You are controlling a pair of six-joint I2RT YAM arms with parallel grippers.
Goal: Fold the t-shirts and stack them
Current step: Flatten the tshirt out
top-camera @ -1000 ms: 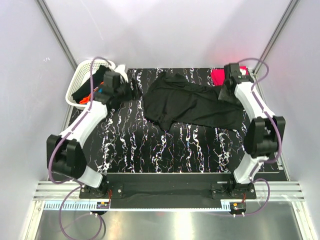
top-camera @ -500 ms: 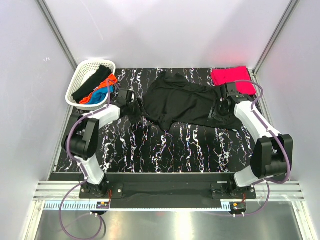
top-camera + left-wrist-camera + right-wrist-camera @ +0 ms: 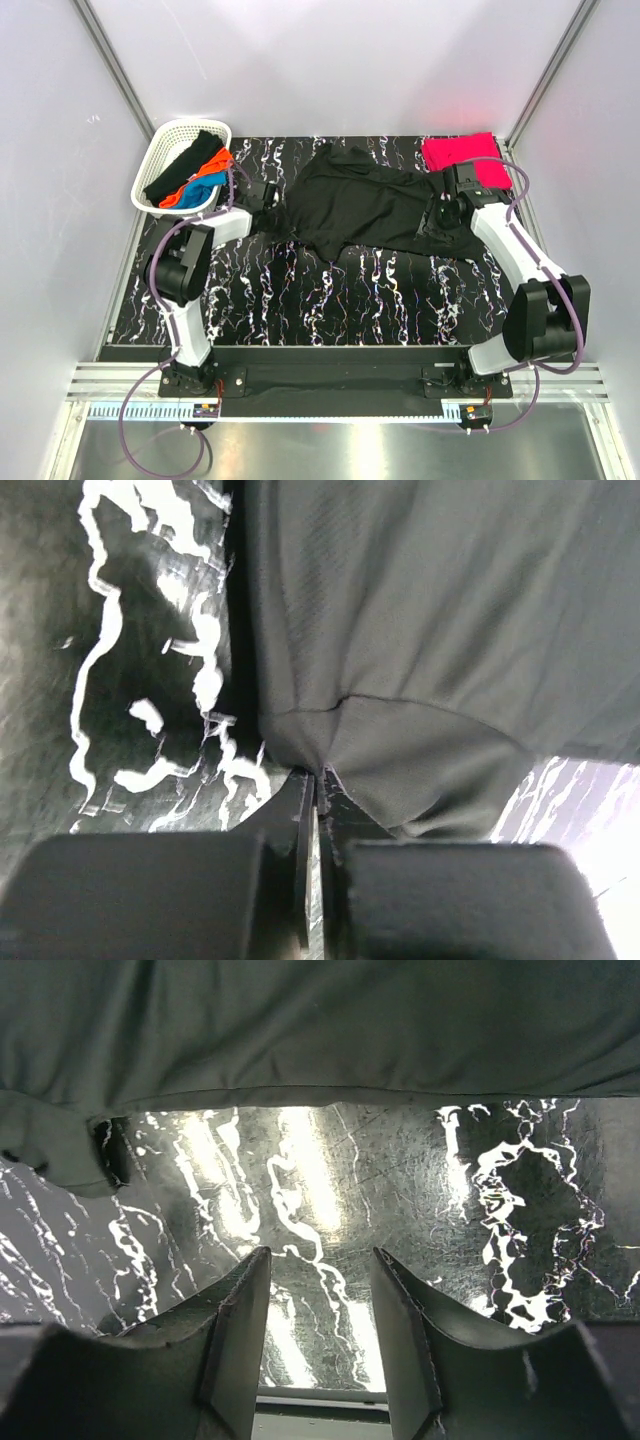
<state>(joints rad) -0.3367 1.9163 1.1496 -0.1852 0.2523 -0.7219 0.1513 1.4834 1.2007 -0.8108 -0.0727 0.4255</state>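
Observation:
A large black t-shirt [image 3: 375, 205] lies spread and rumpled at the back middle of the table. My left gripper [image 3: 268, 196] sits low at its left edge, shut on a corner of the hem [image 3: 318, 772]. My right gripper [image 3: 445, 208] is at the shirt's right side, open, with only bare table between its fingers [image 3: 320, 1255]; the shirt's hem [image 3: 320, 1080] lies just ahead of the fingertips. A bright pinkish-red t-shirt [image 3: 460, 152] lies at the back right corner. Black, orange and blue t-shirts [image 3: 195, 175] fill the basket.
A white lattice basket [image 3: 160, 150] stands at the back left corner, off the mat's edge. The table [image 3: 330, 300] has a black mat with white marbling. Grey walls close in on the left, back and right.
My left arm swung from the basket down to the black shirt's left edge and shut on the hem. My right arm came from the pinkish-red shirt to the black shirt's right side.

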